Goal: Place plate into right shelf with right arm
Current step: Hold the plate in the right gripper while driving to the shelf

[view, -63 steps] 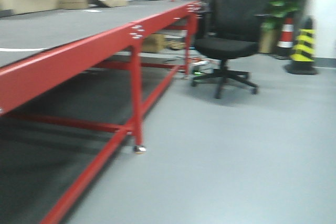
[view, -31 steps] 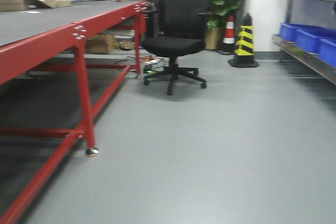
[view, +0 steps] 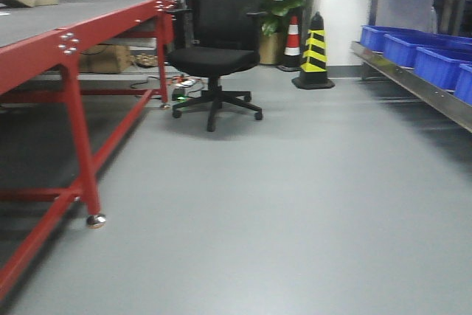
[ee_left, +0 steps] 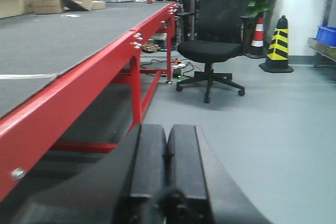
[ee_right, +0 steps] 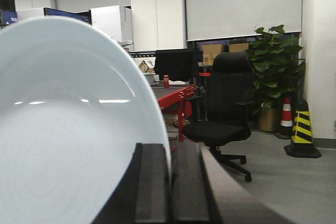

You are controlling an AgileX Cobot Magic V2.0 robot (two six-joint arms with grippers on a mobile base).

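Grey floor point(view: 295, 219) fronts right shelf point(view: 420, 92); right pincer point(ee_right: 169, 156) grips plate point(ee_right: 63, 129).

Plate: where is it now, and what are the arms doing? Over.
Right pincer shut on plate. Left pincer shut, empty. Shelf ahead right; chair and cone left of it.

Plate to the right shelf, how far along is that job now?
Done: the plate is picked up, clamped in the right gripper. In hand: the carry; the front view shows the shelf with blue bins off to the right across bare floor. Left: getting to the shelf and setting the plate on it.
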